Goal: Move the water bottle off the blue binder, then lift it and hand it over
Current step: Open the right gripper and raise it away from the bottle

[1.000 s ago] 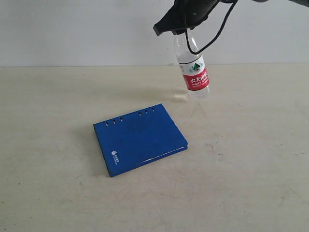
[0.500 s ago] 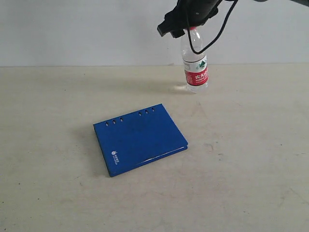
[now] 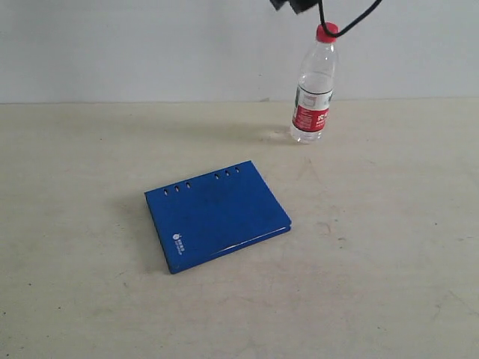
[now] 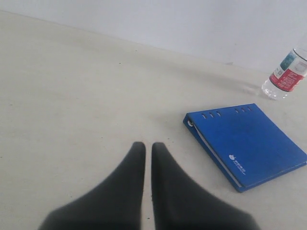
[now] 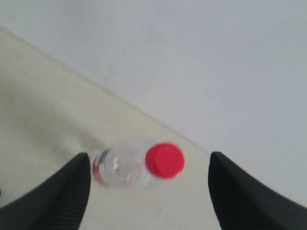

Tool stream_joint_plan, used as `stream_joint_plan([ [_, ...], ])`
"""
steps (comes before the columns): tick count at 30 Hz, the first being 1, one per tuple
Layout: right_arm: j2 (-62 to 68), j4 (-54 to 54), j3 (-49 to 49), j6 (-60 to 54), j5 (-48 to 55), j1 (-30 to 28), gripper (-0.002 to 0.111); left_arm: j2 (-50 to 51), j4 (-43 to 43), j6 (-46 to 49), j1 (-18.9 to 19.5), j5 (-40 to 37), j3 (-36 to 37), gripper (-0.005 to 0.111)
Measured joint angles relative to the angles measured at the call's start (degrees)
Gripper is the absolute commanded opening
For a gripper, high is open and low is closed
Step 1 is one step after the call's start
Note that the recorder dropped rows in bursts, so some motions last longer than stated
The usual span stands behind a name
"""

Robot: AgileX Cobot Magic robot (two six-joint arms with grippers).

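Observation:
The water bottle (image 3: 313,86), clear with a red cap and a red-and-white label, stands on the table near the back wall, leaning slightly. It is well apart from the blue binder (image 3: 215,215), which lies flat and closed in the middle. My right gripper (image 5: 149,165) hovers above the bottle (image 5: 136,164), open wide, its fingers on either side of the red cap and not touching it. In the exterior view only a dark tip of it (image 3: 288,4) shows at the top edge. My left gripper (image 4: 148,149) is shut and empty, well above the table short of the binder (image 4: 247,141).
The beige table (image 3: 90,164) runs back to a pale wall. A black cable (image 3: 352,22) hangs from the right arm just beside the bottle's cap.
The right gripper set the bottle down on the table at the back, let go of it and rose away. The bottle now stands free. The binder stayed put.

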State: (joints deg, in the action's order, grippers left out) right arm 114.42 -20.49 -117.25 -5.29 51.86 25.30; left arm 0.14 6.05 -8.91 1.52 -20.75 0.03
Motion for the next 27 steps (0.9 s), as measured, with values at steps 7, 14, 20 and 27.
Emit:
stream_joint_plan([
  [7,1.67,15.87,0.22,-17.45,11.83,0.0,0.062,0.0,0.0,0.0,0.0,0.0,0.0,0.004],
  [14,1.67,23.51,0.22,-21.52,15.3,0.0,0.062,0.0,0.0,0.0,0.0,0.0,0.0,0.004],
  [20,1.45,29.25,0.22,-21.91,17.88,0.0,0.009,0.0,0.0,0.0,0.0,0.0,0.0,0.004],
  [27,-5.2,36.22,0.22,-20.89,17.92,0.0,0.0,0.0,0.0,0.0,0.0,0.0,0.0,0.004],
])
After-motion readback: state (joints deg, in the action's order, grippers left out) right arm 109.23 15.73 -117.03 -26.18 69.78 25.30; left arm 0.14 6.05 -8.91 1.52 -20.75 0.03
